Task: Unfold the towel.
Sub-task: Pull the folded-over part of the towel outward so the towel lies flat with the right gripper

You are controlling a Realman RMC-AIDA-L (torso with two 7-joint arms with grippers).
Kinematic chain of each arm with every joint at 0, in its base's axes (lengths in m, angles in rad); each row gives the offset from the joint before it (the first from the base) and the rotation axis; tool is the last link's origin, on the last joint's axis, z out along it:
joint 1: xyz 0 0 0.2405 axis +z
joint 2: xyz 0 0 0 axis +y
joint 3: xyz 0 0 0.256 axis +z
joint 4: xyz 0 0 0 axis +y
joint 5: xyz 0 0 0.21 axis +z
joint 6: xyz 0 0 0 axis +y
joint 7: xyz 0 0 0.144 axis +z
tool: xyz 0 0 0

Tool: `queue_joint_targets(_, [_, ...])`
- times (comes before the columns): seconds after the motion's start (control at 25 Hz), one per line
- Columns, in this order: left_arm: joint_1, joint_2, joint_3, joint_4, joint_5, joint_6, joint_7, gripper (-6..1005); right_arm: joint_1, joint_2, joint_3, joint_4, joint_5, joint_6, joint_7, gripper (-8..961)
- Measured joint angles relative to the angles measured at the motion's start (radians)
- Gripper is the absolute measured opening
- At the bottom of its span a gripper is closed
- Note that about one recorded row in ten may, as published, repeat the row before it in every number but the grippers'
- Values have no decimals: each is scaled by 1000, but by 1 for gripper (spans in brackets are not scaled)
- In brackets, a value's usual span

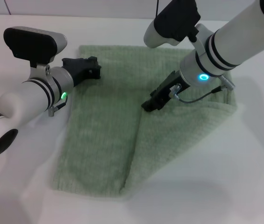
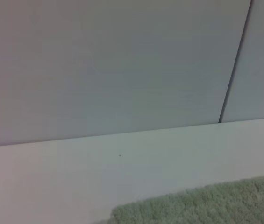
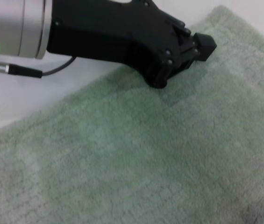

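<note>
The pale sage-green towel [image 1: 99,135] lies on the white table, its right part folded over the left along a slanting edge. My right gripper [image 1: 146,105] points down at the top end of that folded flap's edge and is part open at the towel there. My left gripper [image 1: 96,69] rests low at the towel's far left edge. It also shows in the right wrist view [image 3: 188,58], lying on the towel [image 3: 146,154]. The left wrist view shows only a far strip of the towel [image 2: 216,205].
The white table [image 1: 225,186] extends around the towel on all sides. A pale wall [image 2: 122,70] with a dark vertical seam stands behind the table's far edge.
</note>
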Motion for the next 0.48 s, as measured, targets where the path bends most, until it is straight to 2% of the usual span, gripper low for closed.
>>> queue_joint_targets(0.44, [6,1,1,-10,0,0,0,25,5,0,-7,3,13,18,-18,335])
queue_joint_targets(0.48, [7,1,1,-11,0,0,0,25,4,0,-7,3,15,21,-23,266])
